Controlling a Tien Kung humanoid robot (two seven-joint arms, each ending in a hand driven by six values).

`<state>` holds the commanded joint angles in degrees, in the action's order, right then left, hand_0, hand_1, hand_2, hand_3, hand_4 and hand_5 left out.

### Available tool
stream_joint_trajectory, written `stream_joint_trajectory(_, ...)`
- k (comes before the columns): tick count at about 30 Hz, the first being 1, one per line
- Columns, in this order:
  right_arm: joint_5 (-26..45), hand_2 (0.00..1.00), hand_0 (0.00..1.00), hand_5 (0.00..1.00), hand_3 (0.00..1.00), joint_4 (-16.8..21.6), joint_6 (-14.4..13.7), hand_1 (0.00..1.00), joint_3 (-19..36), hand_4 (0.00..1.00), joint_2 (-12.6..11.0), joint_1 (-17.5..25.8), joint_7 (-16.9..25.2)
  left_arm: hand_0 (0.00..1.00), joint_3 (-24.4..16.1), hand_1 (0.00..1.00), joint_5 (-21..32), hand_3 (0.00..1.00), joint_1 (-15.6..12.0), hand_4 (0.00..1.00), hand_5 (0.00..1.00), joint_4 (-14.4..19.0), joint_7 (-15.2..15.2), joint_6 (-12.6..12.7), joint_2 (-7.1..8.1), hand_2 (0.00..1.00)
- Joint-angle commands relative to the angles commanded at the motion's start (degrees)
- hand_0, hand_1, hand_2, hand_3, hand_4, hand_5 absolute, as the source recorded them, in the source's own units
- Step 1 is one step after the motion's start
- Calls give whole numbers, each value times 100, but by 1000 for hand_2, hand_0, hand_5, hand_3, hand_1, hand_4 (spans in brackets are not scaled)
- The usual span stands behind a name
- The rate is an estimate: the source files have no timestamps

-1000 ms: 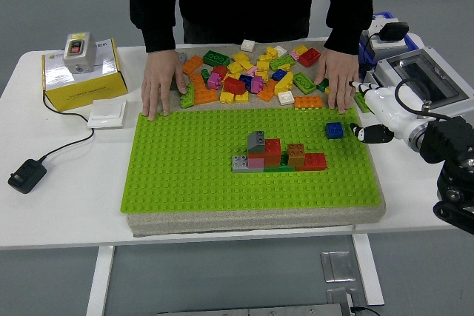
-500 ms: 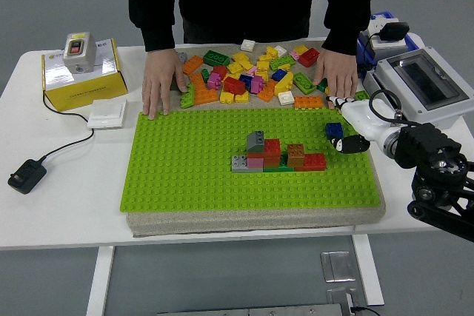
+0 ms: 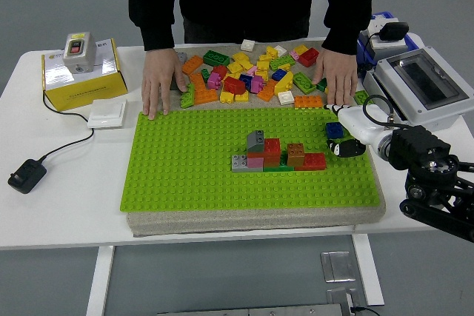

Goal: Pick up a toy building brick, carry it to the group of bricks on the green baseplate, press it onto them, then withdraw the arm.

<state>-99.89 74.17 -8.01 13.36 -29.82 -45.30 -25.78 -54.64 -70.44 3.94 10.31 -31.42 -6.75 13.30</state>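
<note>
While the person's two hands, the left-of-picture hand (image 3: 157, 88) and the right-of-picture hand (image 3: 339, 81), are lying flat at the far edge of the green baseplate (image 3: 185, 175), apparently steadying it, the head view is showing the robot's right hand (image 3: 349, 132) reaching in from the right side over the baseplate's right margin. Its white fingers (image 3: 348, 149) are sitting just beside a blue brick (image 3: 335, 130), which is resting on the baseplate near that edge; whether they are closing on the brick or only touching it is too small to tell. The left arm is not showing.

The group of bricks (image 3: 278, 153), grey, pink, red, brown and green pieces stacked together, is standing near the middle of the baseplate, a little to the left of the blue brick, with bare green studs lying between them. That gap looks like an unobstructed path for a short carry leftward. The loose pile of bricks (image 3: 252, 75) is sitting beyond the far edge, between the person's hands, so it should stay out of the way. A grey box (image 3: 422, 83) with a clear lid is crowding the right side, leaving the arm less room to withdraw there.
</note>
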Motion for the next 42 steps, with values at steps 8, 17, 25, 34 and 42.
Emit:
stream_joint_trajectory(8, 75, 878, 113, 388, 945, -206, -14, 250, -109, 577, 78, -82, 50, 720, -9, 695, -30, 737, 16, 167, 625, 0, 9, -6, -7, 642)
stream_joint_trajectory(17, 159, 863, 101, 390, 923, -361, -82, 245, -196, 575, 148, -141, 124, 719, 53, 695, 29, 735, 25, 165, 625, 0, 21, -15, -31, 642)
stream_joint_trajectory(25, 264, 851, 99, 390, 912, -431, -99, 243, -265, 574, 170, -142, 166, 719, 88, 695, 84, 733, 2, 163, 624, 0, 23, -19, -27, 642)
stream_joint_trajectory(34, 325, 851, 97, 394, 913, -496, -157, 242, -321, 576, 196, -155, 193, 719, 108, 694, 107, 732, 10, 164, 627, 0, 32, -28, -44, 639)
stream_joint_trajectory(42, 348, 813, 90, 403, 876, -572, -215, 234, -367, 576, 231, -170, 213, 719, 107, 692, 102, 729, 15, 158, 626, 0, 42, -28, -34, 639)
